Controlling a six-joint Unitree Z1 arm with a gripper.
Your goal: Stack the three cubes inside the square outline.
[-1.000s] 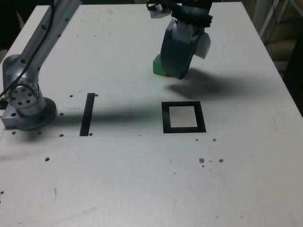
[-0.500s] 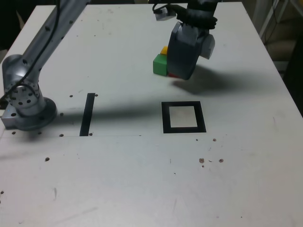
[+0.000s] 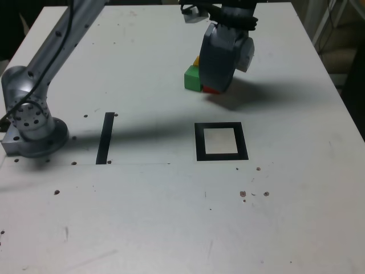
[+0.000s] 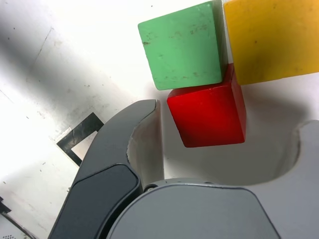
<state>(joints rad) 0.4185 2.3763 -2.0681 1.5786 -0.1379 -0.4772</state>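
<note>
Exterior view, left to right: green cube (image 3: pixel 193 79) first, a sliver of yellow cube (image 3: pixel 196 60) behind it, then red cube (image 3: pixel 211 89), mostly hidden by my near finger. My claw (image 3: pixel 220 57) next; square outline (image 3: pixel 222 157) whole and bare, nearer the camera. Wrist view settles what that finger hides: jaws parted, nothing gripped, red between them, nearer the finger on the outline's side, air both sides. No long axis; faces only slightly askew to my closing line. Green crowds red's far side, so I judge centring before closing wise.
</note>
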